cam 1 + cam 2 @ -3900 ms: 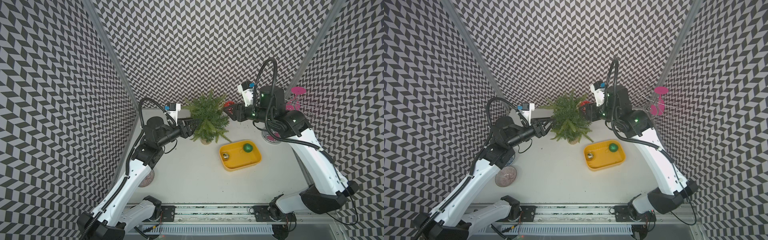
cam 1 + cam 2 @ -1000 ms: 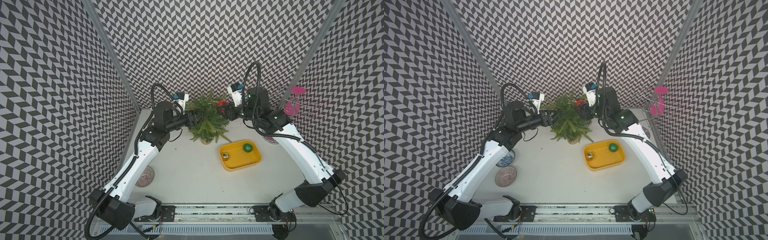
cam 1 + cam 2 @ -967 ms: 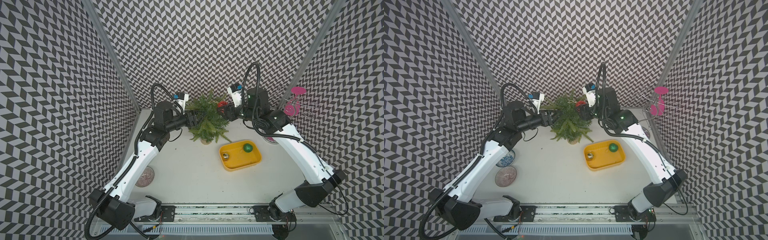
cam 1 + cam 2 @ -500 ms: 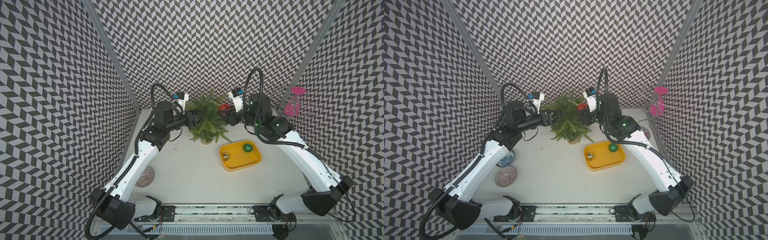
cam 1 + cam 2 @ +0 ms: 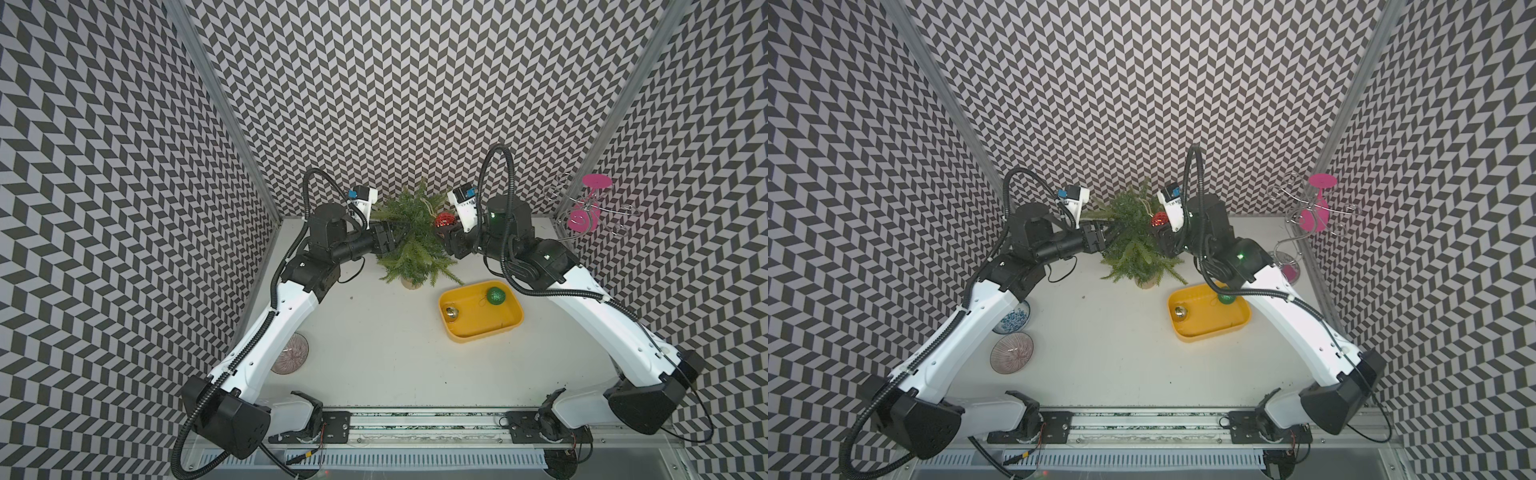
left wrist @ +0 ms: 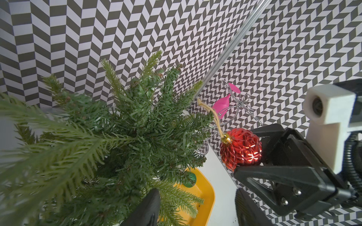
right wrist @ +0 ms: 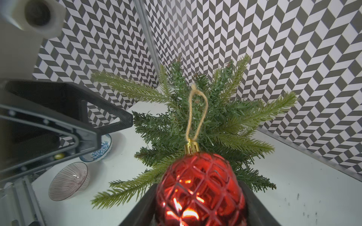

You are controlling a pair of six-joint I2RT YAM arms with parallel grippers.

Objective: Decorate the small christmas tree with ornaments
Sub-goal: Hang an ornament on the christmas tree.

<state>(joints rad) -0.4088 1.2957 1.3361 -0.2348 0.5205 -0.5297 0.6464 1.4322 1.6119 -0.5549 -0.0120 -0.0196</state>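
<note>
The small christmas tree (image 5: 411,249) (image 5: 1138,249) stands at the back of the table on its wooden stump. My right gripper (image 7: 199,195) (image 5: 445,232) is shut on the red patterned ornament (image 5: 444,219) (image 6: 242,149), held at the tree's upper right side. Its string loop (image 7: 195,109) stands free in front of the top branches. My left gripper (image 6: 195,199) (image 5: 392,241) is open at the tree's left side, with branch tips between its fingers (image 6: 148,205). A green ornament (image 5: 496,296) and a gold ornament (image 5: 451,312) lie in the yellow tray (image 5: 513,328).
A silver wire rack with pink glasses (image 5: 586,208) stands at the back right. A ribbed glass bowl (image 5: 1012,352) and a blue-patterned bowl (image 5: 1013,320) sit at the left, partly under my left arm. Patterned walls close in the back and both sides.
My right gripper has shifted slightly lower and toward the front with the red ornament, and its elbow has swung outward. The left arm has not moved in the last second.
</note>
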